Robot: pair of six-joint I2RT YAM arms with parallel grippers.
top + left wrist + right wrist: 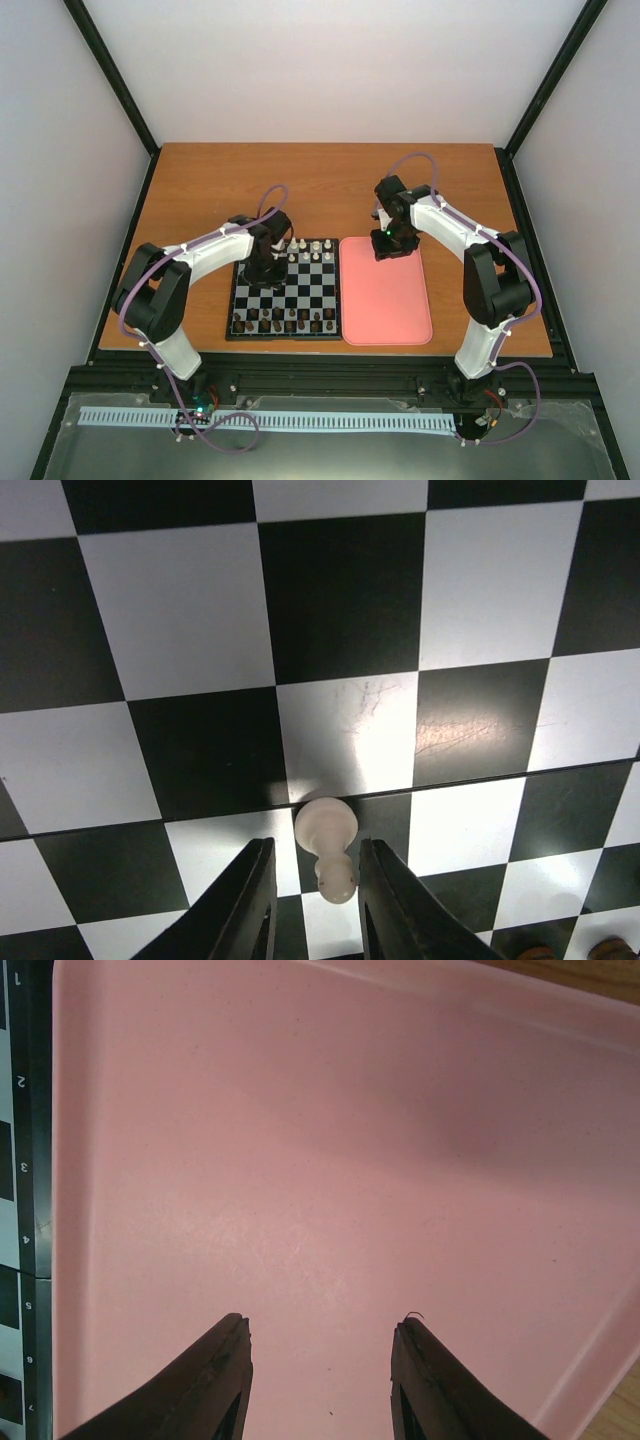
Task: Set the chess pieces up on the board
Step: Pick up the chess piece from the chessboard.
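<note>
Board (180,610) close-up alone shows left hand (314,852) open around white pawn (327,830).

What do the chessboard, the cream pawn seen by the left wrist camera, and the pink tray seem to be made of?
The board is probably plastic or laminate with a glossy finish: light glares on it and fine scratches show. The pawn looks like moulded plastic, cream with a soft sheen, though painted wood is possible. The tray is likely matte plastic, an even pink with a rounded raised rim.
</note>
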